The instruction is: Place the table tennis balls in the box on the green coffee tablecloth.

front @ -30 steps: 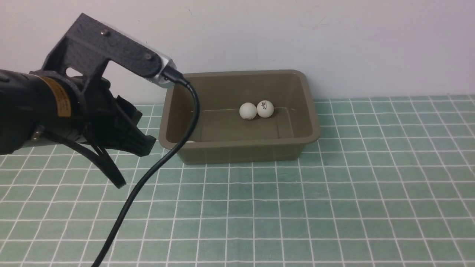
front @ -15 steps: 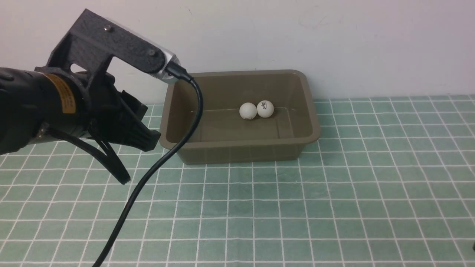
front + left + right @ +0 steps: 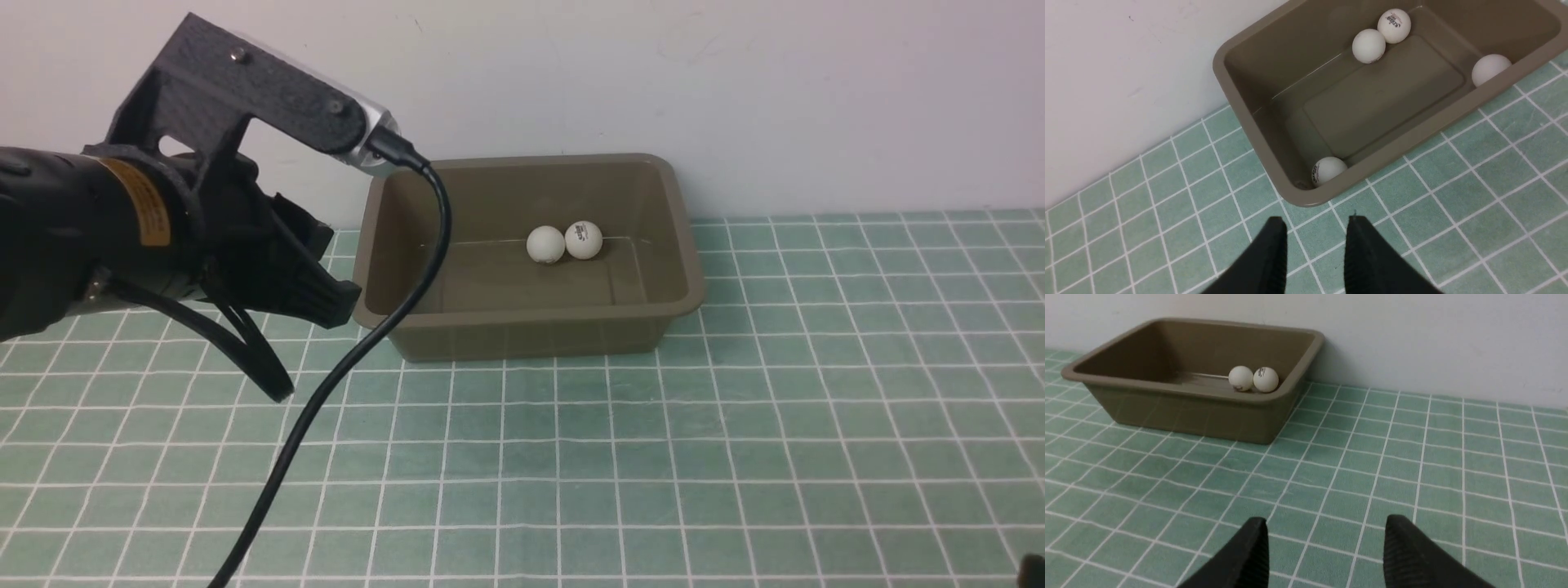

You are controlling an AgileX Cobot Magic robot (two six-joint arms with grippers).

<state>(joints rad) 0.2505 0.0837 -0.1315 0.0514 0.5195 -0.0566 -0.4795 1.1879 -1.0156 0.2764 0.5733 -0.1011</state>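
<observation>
The olive-brown box (image 3: 522,253) sat on the green checked tablecloth (image 3: 735,425), its far side close against the white wall (image 3: 735,82). All four table tennis balls lay inside it. Two of them, a plain ball (image 3: 545,244) and a logo ball (image 3: 583,239), touched each other at the foot of the box's far wall. From the left wrist view a third, plain white ball (image 3: 1490,68) rested against the box's near wall, and a fourth ball with dark print (image 3: 1327,170) sat tucked in the box's near corner on the left arm's side.

The left end effector (image 3: 1314,222) hung above the cloth just outside that same corner, its two black fingers (image 3: 1271,249) parted with a narrow gap and nothing between them; the printed ball lay just past the rim from their tips. A black cable (image 3: 343,367) drooped from the wrist camera down across the box's left end.

The right end effector (image 3: 1327,522) was well apart from the box, low over bare cloth, its fingers (image 3: 1404,547) spread and empty, the box ahead of it and to one side.
</observation>
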